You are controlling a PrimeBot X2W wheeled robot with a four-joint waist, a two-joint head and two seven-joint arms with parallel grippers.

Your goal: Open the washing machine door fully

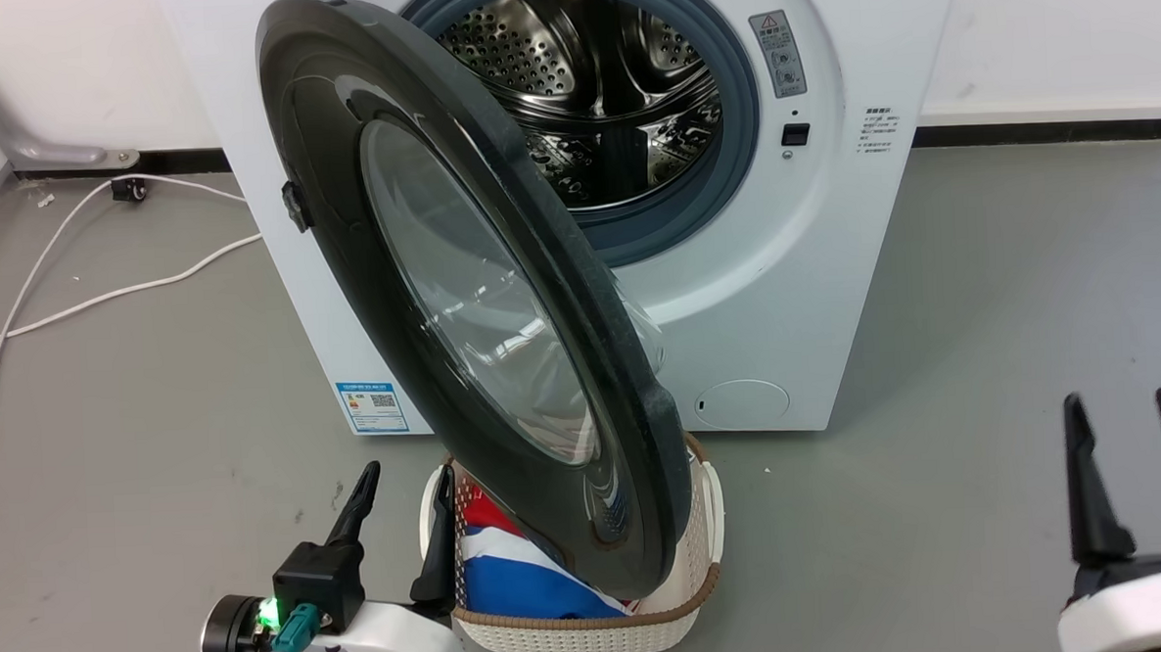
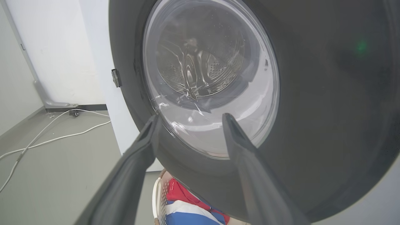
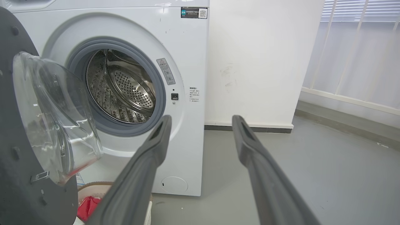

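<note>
The washing machine door (image 1: 441, 273), round, black-rimmed with a clear glass bowl, stands swung out toward me, hinged at its left, its free edge hanging over a basket. Behind it the steel drum opening (image 1: 609, 90) with its grey rubber ring shows. My left gripper (image 1: 407, 495) is open at the lower left, just left of the door's lower rim, touching nothing. In the left wrist view the door's outer face (image 2: 312, 93) looms close beyond the open left gripper (image 2: 189, 117). My right gripper (image 1: 1128, 405) is open at the lower right, far from the door; the right wrist view has the right gripper (image 3: 201, 120) aimed at the machine's front, with the door's inner bowl (image 3: 53, 118) at left.
A white woven laundry basket (image 1: 690, 596) with red, white and blue cloth sits on the floor under the door's edge. White cables (image 1: 79, 289) trail over the grey floor at left. The white washing machine (image 1: 785, 288) backs onto a white wall. Open floor lies to the right.
</note>
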